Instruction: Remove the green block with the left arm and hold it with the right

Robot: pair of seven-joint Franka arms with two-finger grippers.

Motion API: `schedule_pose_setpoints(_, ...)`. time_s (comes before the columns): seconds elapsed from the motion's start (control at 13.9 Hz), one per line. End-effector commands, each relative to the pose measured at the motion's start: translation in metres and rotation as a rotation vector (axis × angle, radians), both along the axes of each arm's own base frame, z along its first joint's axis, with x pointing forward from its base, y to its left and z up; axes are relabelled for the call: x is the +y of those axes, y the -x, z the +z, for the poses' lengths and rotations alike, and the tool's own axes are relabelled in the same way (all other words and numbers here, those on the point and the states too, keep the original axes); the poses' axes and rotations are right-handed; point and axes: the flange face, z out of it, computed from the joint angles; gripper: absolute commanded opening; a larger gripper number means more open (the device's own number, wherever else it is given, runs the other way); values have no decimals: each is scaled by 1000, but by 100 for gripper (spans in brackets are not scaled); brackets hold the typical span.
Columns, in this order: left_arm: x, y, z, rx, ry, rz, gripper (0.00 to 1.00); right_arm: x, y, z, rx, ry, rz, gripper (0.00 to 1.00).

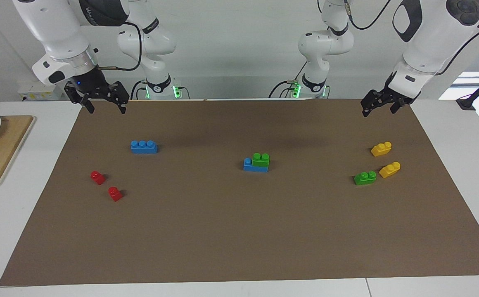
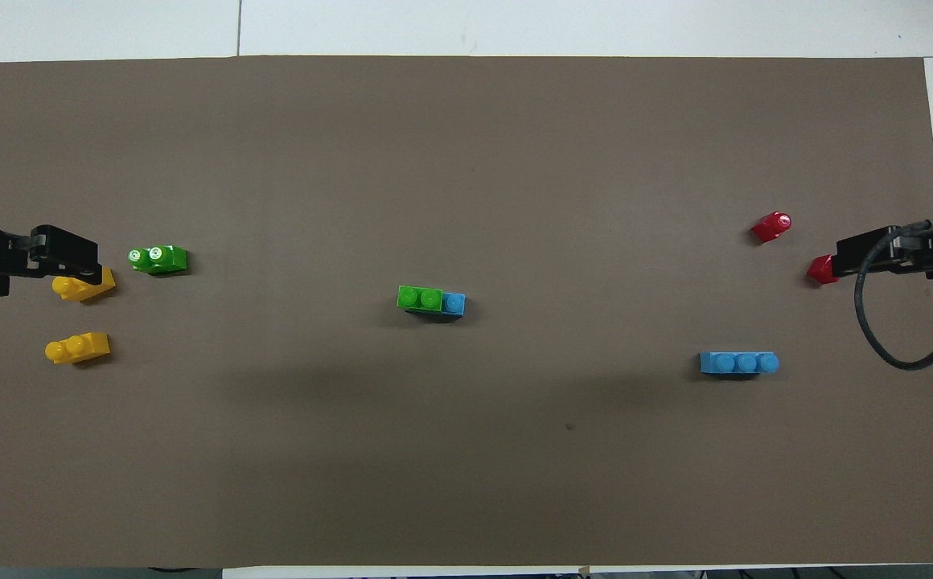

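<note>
Green block (image 1: 261,159) sits stacked on a blue brick (image 1: 248,165) mid-mat, long axis running arm-to-arm (roughly equidistant from both), so I've got the left gripper (image 1: 378,108) and right gripper (image 1: 104,103) both hanging open, empty, over the middles of the mat's short ends.

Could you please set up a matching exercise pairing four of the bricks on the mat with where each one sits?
Things:
1. stacked green block
2. loose green brick
3. loose blue brick
4. red bricks

Places:
A. beside the yellow bricks
B. on a blue brick, mid-mat
C. right arm's end, farther from robots
D. right arm's end, nearer to robots

Pairs: 1-B, 2-A, 3-D, 4-C
</note>
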Motion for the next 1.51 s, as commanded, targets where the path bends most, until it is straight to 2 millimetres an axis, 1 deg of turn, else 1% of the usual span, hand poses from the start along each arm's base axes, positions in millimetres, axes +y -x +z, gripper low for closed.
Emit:
schedule_pose_setpoints(0.0, 0, -5, 3, -13, -1, -14, 100, -5, 0, 1, 19, 9, -3, 100)
schedule_pose_setpoints(0.5, -1, -5, -1, -7, -4, -9, 100, -4, 0, -1, 19, 7, -4, 100)
schedule_pose_setpoints(0.86, -1, 4, 0, 25, -7, 8, 100, -5, -2, -6, -4, 1, -58, 100)
schedule_pose_setpoints(1.01, 2, 6, 0, 34, -8, 11, 100, 0, 1, -12, 13, -18, -211, 100)
schedule_pose_setpoints(1.08, 5, 9, -2, 45, -9, 15, 100, 2, 2, -16, 25, -33, -285, 100)
schedule_pose_setpoints(1.15, 5, 15, -9, 54, -11, 15, 100, 5, 2, -18, 36, -44, -367, 100)
schedule_pose_setpoints(1.3, -1, 19, -12, 62, -16, 4, 100, 13, 2, -24, 71, -83, -615, 100)
schedule_pose_setpoints(1.44, -4, 20, -13, 64, -19, 29, 100, 23, 1, -26, 97, -101, -774, 100)
